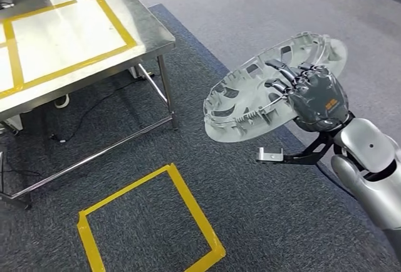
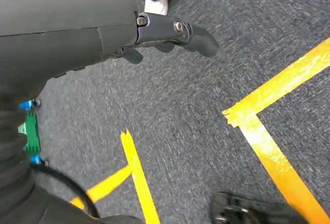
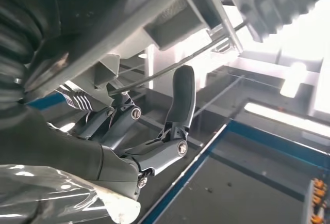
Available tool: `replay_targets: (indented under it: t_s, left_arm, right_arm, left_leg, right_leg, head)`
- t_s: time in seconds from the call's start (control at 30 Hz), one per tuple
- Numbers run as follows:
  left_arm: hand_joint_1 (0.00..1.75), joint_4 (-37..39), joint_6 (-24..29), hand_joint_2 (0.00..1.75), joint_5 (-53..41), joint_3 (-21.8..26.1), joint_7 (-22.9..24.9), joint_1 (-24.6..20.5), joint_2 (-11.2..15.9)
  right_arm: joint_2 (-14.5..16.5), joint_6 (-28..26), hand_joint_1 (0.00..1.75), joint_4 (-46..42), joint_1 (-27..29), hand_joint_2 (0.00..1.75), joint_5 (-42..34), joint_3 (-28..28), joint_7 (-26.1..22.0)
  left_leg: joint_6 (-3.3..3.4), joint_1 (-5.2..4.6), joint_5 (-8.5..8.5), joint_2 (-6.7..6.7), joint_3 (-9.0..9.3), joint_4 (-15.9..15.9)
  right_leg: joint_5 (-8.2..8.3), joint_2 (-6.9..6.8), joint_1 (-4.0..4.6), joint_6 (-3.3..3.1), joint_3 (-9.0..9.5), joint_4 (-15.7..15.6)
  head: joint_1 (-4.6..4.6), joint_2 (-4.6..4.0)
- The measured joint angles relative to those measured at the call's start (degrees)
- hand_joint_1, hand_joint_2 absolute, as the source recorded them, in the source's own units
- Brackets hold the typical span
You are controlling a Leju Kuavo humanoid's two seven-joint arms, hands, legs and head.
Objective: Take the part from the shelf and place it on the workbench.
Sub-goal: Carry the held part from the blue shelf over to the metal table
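Observation:
The part point(image 1: 255, 90) is a round, pale grey ribbed disc like a wheel cover, held tilted in the air right of centre in the head view. My right hand point(image 1: 314, 96) grips its near right rim, dark fingers curled over the ribbed face. In the right wrist view the hand point(image 3: 155, 146) presses its fingers against the part point(image 3: 175, 17). The steel workbench point(image 1: 94, 74), marked with yellow tape rectangles, stands at the upper left, well away from the part. In the left wrist view my left hand point(image 2: 116, 33) hangs over the carpet, fingers apart and holding nothing.
A yellow tape square point(image 1: 182, 187) is on the dark carpet in front of the workbench. Cables lie under the bench near its legs point(image 1: 168, 93). Yellow tape lines point(image 2: 272, 146) cross the floor below my left hand, and a person's white shoe point(image 2: 158, 2) is close by.

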Motion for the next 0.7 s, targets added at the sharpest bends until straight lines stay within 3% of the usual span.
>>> replay_targets:
  t_s: [0.07, 0.1, 0.17, 0.23, 0.3, 0.37, 0.43, 0.5, 0.57, 0.6, 0.63, 0.7]
  left_arm:
    - [0.00, 0.00, -0.01, 1.75, -0.04, -0.01, -0.05, -0.07, 0.07]
    - [0.00, 0.00, -0.02, 1.75, -0.08, -0.02, -0.08, -0.03, 0.06]
    - [0.00, 0.00, -0.03, 1.75, -0.17, -0.04, -0.17, 0.02, 0.06]
    - [0.00, 0.00, -0.02, 1.75, -0.30, -0.07, -0.25, -0.09, 0.07]
    - [0.00, 0.00, -0.03, 1.75, -0.42, -0.11, -0.25, -0.19, -0.01]
    - [0.00, 0.00, -0.04, 1.75, -0.47, -0.16, -0.24, -0.09, -0.10]
    - [0.00, 0.00, 0.00, 1.75, -0.49, -0.22, -0.18, -0.06, -0.13]
    - [0.00, 0.00, 0.00, 1.75, -0.50, -0.31, -0.09, -0.22, -0.24]
    - [0.00, 0.00, -0.03, 1.75, -0.54, -0.37, -0.05, -0.28, -0.40]
    - [0.00, 0.00, -0.03, 1.75, -0.56, -0.38, -0.05, -0.24, -0.46]
    - [0.00, 0.00, -0.03, 1.75, -0.58, -0.38, -0.05, -0.21, -0.48]
    - [0.00, 0.00, -0.03, 1.75, -0.62, -0.40, -0.05, -0.20, -0.51]
  right_arm:
    - [0.03, 0.01, 1.75, 0.04, -0.03, 1.75, 0.01, 0.15, 0.00]
    - [0.05, 0.02, 1.75, 0.07, -0.03, 1.75, 0.01, 0.28, -0.02]
    - [0.12, 0.04, 1.75, 0.11, -0.07, 1.75, 0.02, 0.49, -0.04]
    - [0.17, 0.10, 1.75, 0.11, -0.30, 1.75, 0.08, 0.52, -0.05]
    - [0.22, 0.20, 1.75, 0.14, -0.78, 1.75, 0.16, 0.60, -0.06]
    - [0.31, 0.27, 1.75, 0.15, -1.13, 1.75, 0.20, 0.79, -0.07]
    - [0.36, 0.27, 1.75, 0.14, -1.24, 1.75, 0.20, 0.91, -0.07]
    - [0.37, 0.27, 1.75, 0.15, -1.28, 1.75, 0.21, 0.95, -0.06]
    - [0.37, 0.31, 1.75, 0.22, -1.17, 1.75, 0.22, 1.14, -0.04]
    - [0.36, 0.36, 1.75, 0.26, -1.06, 1.75, 0.22, 1.25, -0.03]
    - [0.36, 0.39, 1.75, 0.29, -0.98, 1.75, 0.22, 1.33, -0.02]
    - [0.36, 0.44, 1.75, 0.31, -0.93, 1.75, 0.22, 1.37, 0.03]
  left_leg:
    - [-0.40, 0.38, -1.47, 1.05, -2.50, 5.23]
    - [-0.46, 0.50, -0.82, 1.26, -2.57, 5.35]
    - [-0.27, 0.53, 2.79, 2.05, 0.17, -0.21]
    - [0.36, 0.03, 5.03, 4.29, 3.43, -6.81]
    - [1.05, -0.60, 4.91, 5.46, 4.35, -9.17]
    - [1.67, -0.59, 4.96, 4.32, 4.40, -9.64]
    - [2.33, -0.23, 5.18, 2.93, 4.70, -10.06]
    - [2.79, -0.10, 5.25, 1.55, 4.79, -10.17]
    - [2.97, -0.19, 5.21, 0.02, 4.80, -10.11]
    - [3.00, -0.22, 5.18, -0.79, 4.82, -10.05]
    - [2.99, -0.22, 5.14, -1.60, 4.84, -9.97]
    - [2.81, -0.17, 4.96, -3.19, 4.80, -9.68]
  right_leg:
    - [-0.21, -1.52, 0.09, -0.11, 0.19, 0.02]
    - [-0.32, -2.24, 0.10, -0.09, 0.30, 0.03]
    - [-0.57, -3.55, 0.13, 0.13, 0.67, 0.04]
    - [-0.88, -4.74, 0.32, 0.57, 1.02, 0.02]
    - [-1.14, -5.98, 0.62, 1.15, 1.26, -0.09]
    - [-1.54, -6.67, 0.68, 1.82, 1.59, -0.19]
    - [-3.23, -4.09, 0.41, 2.25, 0.72, 1.95]
    - [-6.43, -0.67, 0.27, 2.35, -2.69, 8.57]
    - [-8.40, 0.32, 0.35, 2.37, -6.59, 15.27]
    - [-7.85, 0.47, 0.37, 2.34, -7.49, 16.15]
    - [-6.21, 0.60, 0.37, 2.27, -7.32, 14.78]
    - [-1.77, 2.06, 0.21, 2.04, -4.59, 7.61]
  head:
    - [-0.07, 0.00]
    - [-0.08, 0.00]
    - [-0.09, 0.00]
    - [-0.08, 0.00]
    - [-0.03, 0.00]
    - [0.03, 0.00]
    - [0.27, 0.00]
    - [0.68, 0.00]
    - [0.88, 0.00]
    - [0.89, 0.00]
    - [0.90, 0.00]
    - [0.90, 0.00]
